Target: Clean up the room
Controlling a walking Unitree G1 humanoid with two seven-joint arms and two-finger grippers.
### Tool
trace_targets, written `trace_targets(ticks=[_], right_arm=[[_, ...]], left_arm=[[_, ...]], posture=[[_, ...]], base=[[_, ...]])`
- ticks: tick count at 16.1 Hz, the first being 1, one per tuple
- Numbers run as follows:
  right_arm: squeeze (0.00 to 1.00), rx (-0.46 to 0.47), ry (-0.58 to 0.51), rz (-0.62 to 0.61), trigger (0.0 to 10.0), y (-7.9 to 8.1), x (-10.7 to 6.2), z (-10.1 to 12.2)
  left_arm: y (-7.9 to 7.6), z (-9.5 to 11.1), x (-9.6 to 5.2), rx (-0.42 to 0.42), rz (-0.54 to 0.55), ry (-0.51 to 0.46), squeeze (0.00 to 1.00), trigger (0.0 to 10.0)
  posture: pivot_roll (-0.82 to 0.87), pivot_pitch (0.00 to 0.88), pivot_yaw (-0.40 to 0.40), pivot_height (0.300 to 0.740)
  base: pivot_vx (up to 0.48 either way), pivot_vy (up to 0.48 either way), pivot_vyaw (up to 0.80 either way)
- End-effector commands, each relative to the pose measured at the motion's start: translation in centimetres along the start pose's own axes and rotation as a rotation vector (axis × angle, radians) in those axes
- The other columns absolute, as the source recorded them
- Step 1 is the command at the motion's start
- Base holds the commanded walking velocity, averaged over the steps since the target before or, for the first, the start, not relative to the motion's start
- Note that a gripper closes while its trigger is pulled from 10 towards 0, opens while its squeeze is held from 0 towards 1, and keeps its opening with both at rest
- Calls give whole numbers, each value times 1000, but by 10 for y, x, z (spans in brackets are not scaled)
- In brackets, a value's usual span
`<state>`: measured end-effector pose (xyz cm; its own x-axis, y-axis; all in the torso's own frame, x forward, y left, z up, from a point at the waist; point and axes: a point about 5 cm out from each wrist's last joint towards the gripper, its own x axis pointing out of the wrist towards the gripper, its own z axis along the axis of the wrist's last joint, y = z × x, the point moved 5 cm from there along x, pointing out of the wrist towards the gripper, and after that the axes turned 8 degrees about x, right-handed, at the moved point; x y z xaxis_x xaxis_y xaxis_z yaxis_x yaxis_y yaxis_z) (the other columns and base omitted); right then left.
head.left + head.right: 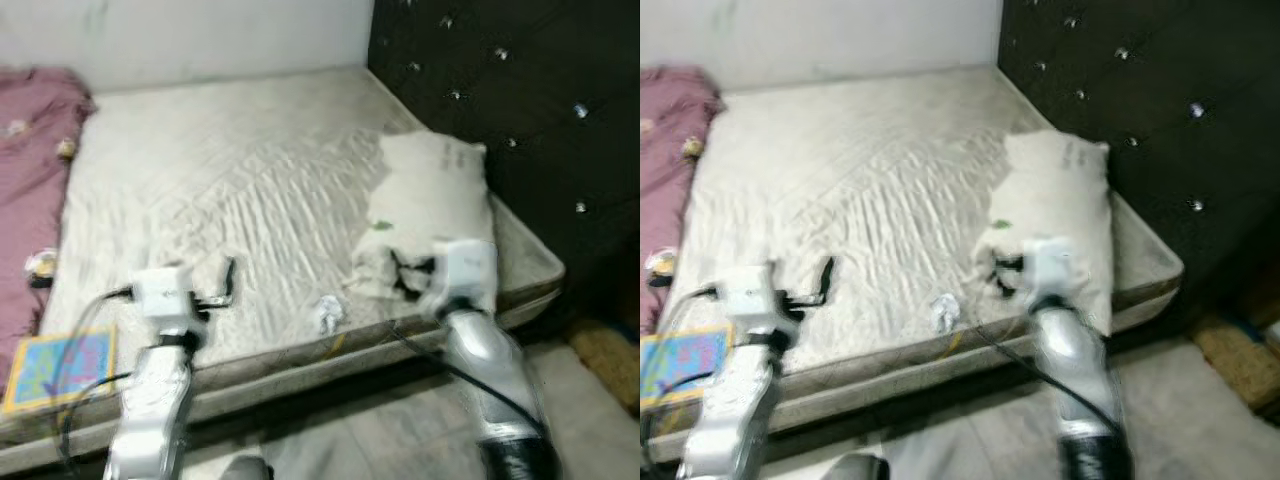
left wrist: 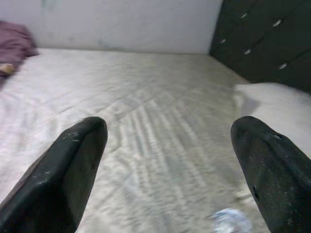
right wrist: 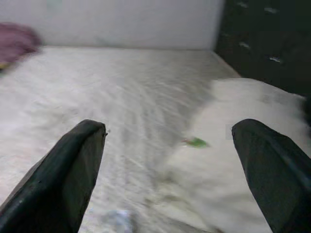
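A bare white mattress (image 1: 230,190) lies before me with a white pillow (image 1: 430,200) at its right, by the dark headboard. A small crumpled wrapper (image 1: 329,314) rests near the front edge, between my arms. A tiny green scrap (image 3: 197,142) sits on the pillow's near end. My left gripper (image 1: 226,283) hovers open over the mattress's front left part. My right gripper (image 1: 402,275) is open well above the pillow's near corner. Both pairs of fingers hold nothing.
A dark tufted headboard (image 1: 500,90) stands along the right. A pink blanket (image 1: 30,160) lies along the left side, with small objects on it. A colourful book (image 1: 58,366) rests at the front left corner. Grey floor (image 1: 400,430) runs below the bed.
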<state>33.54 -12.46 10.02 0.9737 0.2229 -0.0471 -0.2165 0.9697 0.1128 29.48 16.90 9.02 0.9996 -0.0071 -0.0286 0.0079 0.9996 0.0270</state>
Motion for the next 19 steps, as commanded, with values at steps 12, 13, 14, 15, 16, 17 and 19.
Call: trace_targets(ticks=[12,13,14,15,16,17,19], right_arm=[[0,2,-10,-63,10000,-18,-2,1],[0,-2,-9,-60,10000,-17,-2,1],[0,-11,-10,-55,10000,-16,-2,2],[0,-8,-10,-55,10000,-16,-2,1],[0,-4,-9,-57,10000,-17,-1,1],[0,-3,-9,-57,10000,-17,-1,1],[0,-3,-8,-58,10000,-17,-1,0]], left_arm=[[-15,7,1,-56,-78,-27,0,10000],[-15,7,1,-58,-84,-30,0,10000],[-15,7,1,-56,-86,-31,0,10000],[-15,7,1,-53,-85,-31,0,10000],[-14,7,1,-46,-78,-28,0,10000],[-14,7,1,-46,-75,-28,0,10000],[-13,7,2,-47,-61,-26,0,10000]], posture=[[34,16,-28,740],[34,17,-27,740],[34,17,-27,740],[35,15,-28,740],[37,13,-29,740],[37,14,-29,740],[40,10,-31,740]], base=[[152,0,133],[311,0,0],[322,0,0],[341,0,0],[307,0,0],[285,0,0],[0,0,0]])
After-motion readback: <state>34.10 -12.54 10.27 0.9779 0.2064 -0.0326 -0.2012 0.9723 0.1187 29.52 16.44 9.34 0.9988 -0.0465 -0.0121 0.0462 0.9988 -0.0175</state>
